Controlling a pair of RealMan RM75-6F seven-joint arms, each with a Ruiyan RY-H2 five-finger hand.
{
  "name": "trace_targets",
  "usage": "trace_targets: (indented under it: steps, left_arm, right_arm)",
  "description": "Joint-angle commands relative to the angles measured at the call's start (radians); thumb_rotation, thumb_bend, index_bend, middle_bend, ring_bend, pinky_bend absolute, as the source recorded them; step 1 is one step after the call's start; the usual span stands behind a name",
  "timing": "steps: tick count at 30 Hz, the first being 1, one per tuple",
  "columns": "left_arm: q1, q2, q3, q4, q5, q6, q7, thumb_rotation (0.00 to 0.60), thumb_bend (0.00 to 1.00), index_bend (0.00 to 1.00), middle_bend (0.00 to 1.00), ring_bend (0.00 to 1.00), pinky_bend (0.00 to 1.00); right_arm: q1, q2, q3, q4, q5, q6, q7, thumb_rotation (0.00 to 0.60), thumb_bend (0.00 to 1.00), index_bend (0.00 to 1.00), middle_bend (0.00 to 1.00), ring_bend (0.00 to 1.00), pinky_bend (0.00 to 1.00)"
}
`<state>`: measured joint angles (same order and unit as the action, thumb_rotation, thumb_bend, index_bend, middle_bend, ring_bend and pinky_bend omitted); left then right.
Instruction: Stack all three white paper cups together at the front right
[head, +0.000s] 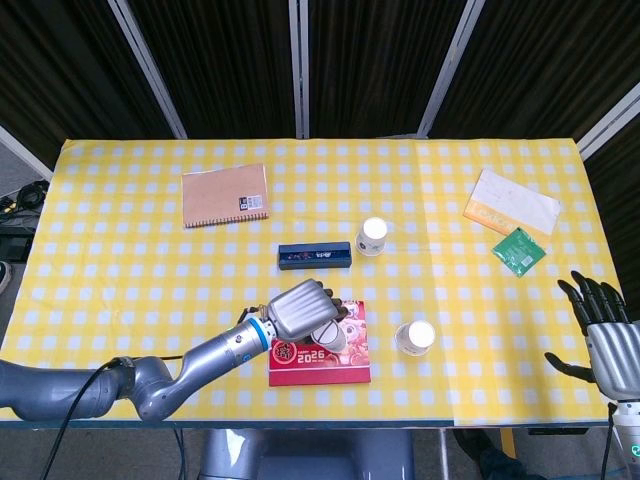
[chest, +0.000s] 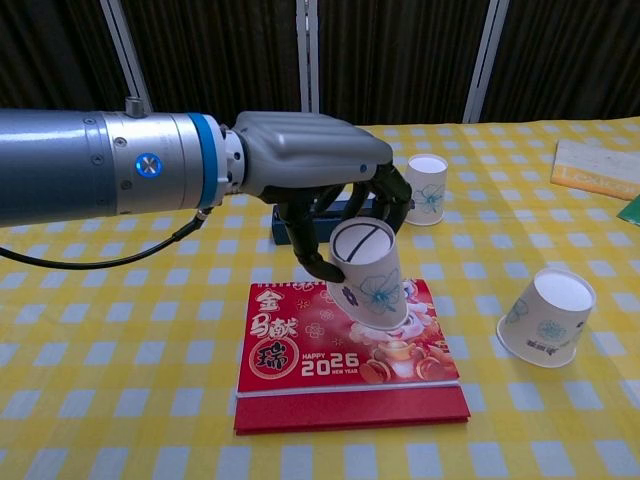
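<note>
Stacking not yet begun: all cups apart.
Left hand (chest: 310, 165) fingers grip one cup (chest: 367, 273) above the calendar (chest: 345, 352); right hand (head: 612, 335) spread, empty; two cups (chest: 547, 316) (chest: 424, 188) sit unstacked on the worktop.

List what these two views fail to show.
- Blue box, chest view: mostly hidden behind the left hand.
- Held cup, head view: partly covered by that hand's fingers.
- Right hand, head view: cut by the frame edge; absent from chest view.
- Notebook: label print too small to read.
- Green packet, chest view: cut off at the right edge.
</note>
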<state>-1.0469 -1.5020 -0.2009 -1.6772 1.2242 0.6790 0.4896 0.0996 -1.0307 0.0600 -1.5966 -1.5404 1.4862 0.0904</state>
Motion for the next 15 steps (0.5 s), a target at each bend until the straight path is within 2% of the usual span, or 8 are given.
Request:
trace_targets:
  steps: [1,8,10,12,13,15]
  left_arm:
    - [-0.027,-0.025,0.011,0.019,-0.031,-0.022,0.028,0.600,0.26,0.51,0.47,0.45,0.52]
    - [-0.061,-0.072,0.044,0.053,-0.091,-0.019,0.078,0.600,0.26,0.51,0.47,0.45,0.52]
    - [-0.069,-0.082,0.054,0.057,-0.101,-0.010,0.096,0.600,0.26,0.48,0.43,0.44,0.51]
    - [-0.075,-0.086,0.064,0.056,-0.112,-0.002,0.113,0.600,0.21,0.35,0.28,0.35,0.45]
    - [-0.079,-0.084,0.070,0.052,-0.124,-0.002,0.124,0.600,0.14,0.23,0.15,0.26,0.39]
    - [-0.084,-0.079,0.076,0.041,-0.142,0.015,0.146,0.600,0.04,0.06,0.02,0.11,0.28]
  right_arm:
    - [0.002,0.000,0.003,0.006,0.010,-0.009,0.009,0.600,0.00,0.09,0.00,0.00,0.00]
    - [0.005,0.002,0.005,0.018,0.015,-0.017,0.030,0.600,0.00,0.09,0.00,0.00,0.00]
    - [0.004,0.003,0.005,0.018,0.014,-0.014,0.031,0.600,0.00,0.09,0.00,0.00,0.00]
    - [0.003,0.004,0.005,0.017,0.013,-0.013,0.032,0.600,0.00,0.09,0.00,0.00,0.00]
    - [0.002,0.004,0.005,0.016,0.012,-0.011,0.032,0.600,0.00,0.09,0.00,0.00,0.00]
    - [0.001,0.004,0.004,0.016,0.010,-0.010,0.033,0.600,0.00,0.09,0.00,0.00,0.00]
